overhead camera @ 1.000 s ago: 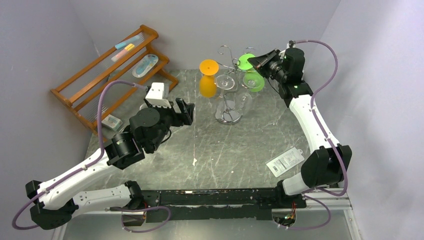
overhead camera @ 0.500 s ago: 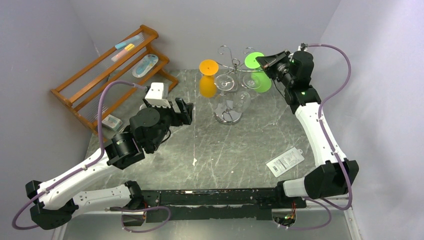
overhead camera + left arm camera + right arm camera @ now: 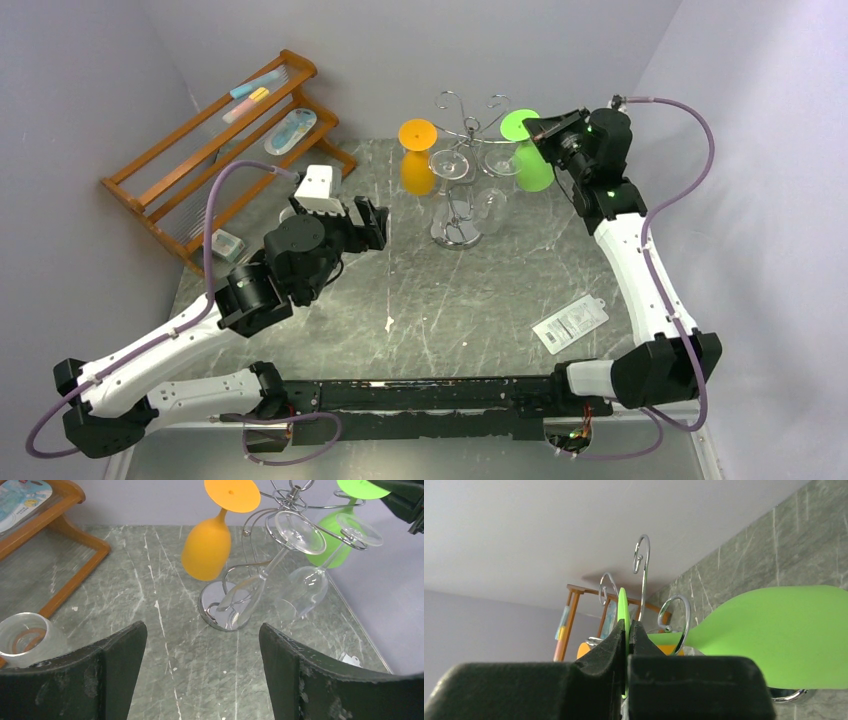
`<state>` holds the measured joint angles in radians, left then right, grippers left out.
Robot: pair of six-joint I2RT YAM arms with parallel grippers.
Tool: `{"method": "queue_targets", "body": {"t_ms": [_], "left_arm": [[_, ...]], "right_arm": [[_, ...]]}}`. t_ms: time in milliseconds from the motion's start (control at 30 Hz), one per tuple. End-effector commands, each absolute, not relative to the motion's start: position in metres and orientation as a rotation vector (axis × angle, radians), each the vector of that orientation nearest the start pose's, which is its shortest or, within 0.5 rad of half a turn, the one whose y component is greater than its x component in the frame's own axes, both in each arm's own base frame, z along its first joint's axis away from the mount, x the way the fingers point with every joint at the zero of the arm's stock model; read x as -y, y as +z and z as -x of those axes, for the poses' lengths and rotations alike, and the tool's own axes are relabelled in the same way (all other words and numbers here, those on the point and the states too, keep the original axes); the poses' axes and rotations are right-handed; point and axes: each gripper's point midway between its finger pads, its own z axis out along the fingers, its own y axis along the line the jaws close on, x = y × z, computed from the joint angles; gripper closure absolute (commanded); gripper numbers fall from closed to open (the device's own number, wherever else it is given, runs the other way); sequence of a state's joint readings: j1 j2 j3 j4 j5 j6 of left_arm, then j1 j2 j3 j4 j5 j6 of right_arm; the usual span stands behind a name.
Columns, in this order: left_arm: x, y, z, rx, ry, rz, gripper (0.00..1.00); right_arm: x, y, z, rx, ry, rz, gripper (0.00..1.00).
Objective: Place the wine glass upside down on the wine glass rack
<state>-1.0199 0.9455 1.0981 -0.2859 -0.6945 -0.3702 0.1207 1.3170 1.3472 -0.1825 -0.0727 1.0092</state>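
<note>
**Green wine glass** (image 3: 533, 165): inverted, on the right side of the wine glass rack (image 3: 457, 236), its foot pinched edge-on by the right claw (image 3: 537, 124). Seems already hooked on an arm; only release remains.
**Left claw** (image 3: 376, 222): spread, empty, well left of the rack.

Pale lilac walls (image 3: 400, 40), grey marbled table (image 3: 480, 290), orange-brown wooden shelf (image 3: 200, 118)

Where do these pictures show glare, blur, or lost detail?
Right wrist view: the green wine glass is so near that it reads as a flat patch without detail. Left wrist view: bright reflections on the chrome base of the wine glass rack. Top view: sharp, evenly lit, soft shadows on the table.
</note>
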Motion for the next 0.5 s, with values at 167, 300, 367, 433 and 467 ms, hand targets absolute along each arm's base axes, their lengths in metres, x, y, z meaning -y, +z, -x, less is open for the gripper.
{"method": "queue_targets", "body": {"t_ms": [167,300,367,433,467], "left_arm": [[0.21,0.346,-0.252,-1.721,-0.416,-0.053,0.13],[0.209,0.345,-0.252,-1.724,-0.413,-0.052,0.13],[0.207,0.345,-0.252,-1.725,-0.411,-0.049,0.13],[0.206,0.345,-0.251,-1.725,-0.411,-0.046,0.13],[0.205,0.345,-0.251,-1.725,-0.412,-0.045,0.13]], "right_arm": [[-0.077,0.393,-0.423,-1.563,0.798,-0.754,1.0],[-0.075,0.39,-0.431,-1.57,0.764,-0.73,1.0],[-0.075,0.387,-0.437,-1.58,0.747,-0.707,1.0],[-0.076,0.384,-0.441,-1.594,0.733,-0.686,1.0],[-0.076,0.384,-0.443,-1.597,0.728,-0.677,1.0]]}}
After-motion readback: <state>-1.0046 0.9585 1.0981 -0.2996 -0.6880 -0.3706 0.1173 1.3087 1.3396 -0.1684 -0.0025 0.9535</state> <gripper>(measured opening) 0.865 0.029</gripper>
